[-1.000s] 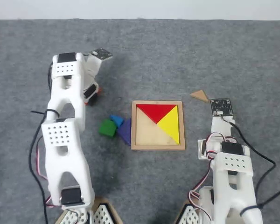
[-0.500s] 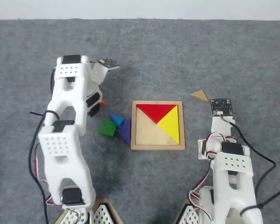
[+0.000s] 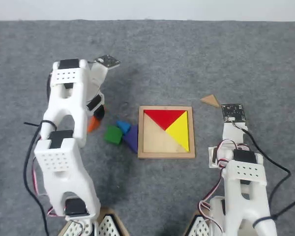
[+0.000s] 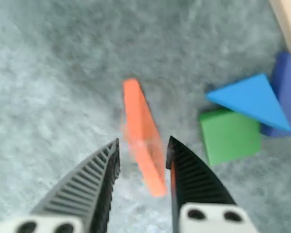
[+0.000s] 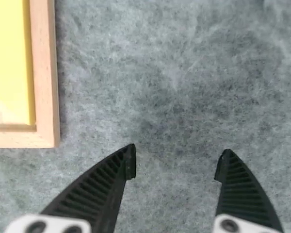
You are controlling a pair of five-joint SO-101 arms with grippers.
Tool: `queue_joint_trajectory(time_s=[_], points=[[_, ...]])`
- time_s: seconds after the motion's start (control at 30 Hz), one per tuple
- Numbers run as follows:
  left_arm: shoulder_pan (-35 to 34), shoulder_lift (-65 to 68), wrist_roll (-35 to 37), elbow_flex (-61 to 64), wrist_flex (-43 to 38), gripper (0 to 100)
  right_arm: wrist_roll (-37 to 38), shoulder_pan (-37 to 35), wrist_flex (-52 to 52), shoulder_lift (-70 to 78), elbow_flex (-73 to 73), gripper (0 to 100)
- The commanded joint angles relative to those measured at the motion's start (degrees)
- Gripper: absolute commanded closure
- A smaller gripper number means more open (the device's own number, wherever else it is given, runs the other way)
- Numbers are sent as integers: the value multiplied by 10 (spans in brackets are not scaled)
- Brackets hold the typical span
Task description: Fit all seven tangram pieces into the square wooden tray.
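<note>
One grey worktop (image 3: 187,59), two arms. One square tray (image 3: 166,156) between the two claws: just beside the right claw (image 5: 177,162), farther from the left claw (image 4: 144,141). Inside, one red triangle (image 3: 164,117) and one yellow triangle (image 3: 180,133), touching along one edge. Two of seven in, five out.

Between left claw and tray, clustered: one purple piece (image 3: 132,138), one green square (image 3: 112,134), one blue triangle (image 3: 122,126). Within the left claw itself, one orange piece (image 4: 136,116), on edge, long axis running roughly forward out of the claw. Gripped or merely straddled: cannot tell.

Right claw open, holding nothing, over bare worktop. One tan triangle (image 3: 210,101) ahead of it.

Likely next: orange piece taken sideways past the cluster to the tray, by the left arm, plainly the nearer.
</note>
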Motion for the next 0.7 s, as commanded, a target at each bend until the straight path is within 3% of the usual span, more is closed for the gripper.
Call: queue_joint_trajectory(time_s=[0.0, 0.27, 0.53, 0.67], points=[[-5, -35, 7, 0, -34, 840, 0, 8, -10, -19, -4, 728], [-4, -36, 16, 0, -25, 839, 0, 8, -10, -19, -4, 728], [-53, -35, 156, 22, -60, 833, 0, 8, -10, -19, -4, 728], [-53, -35, 172, 76, -108, 784, 1, 8, -9, -19, -4, 728]])
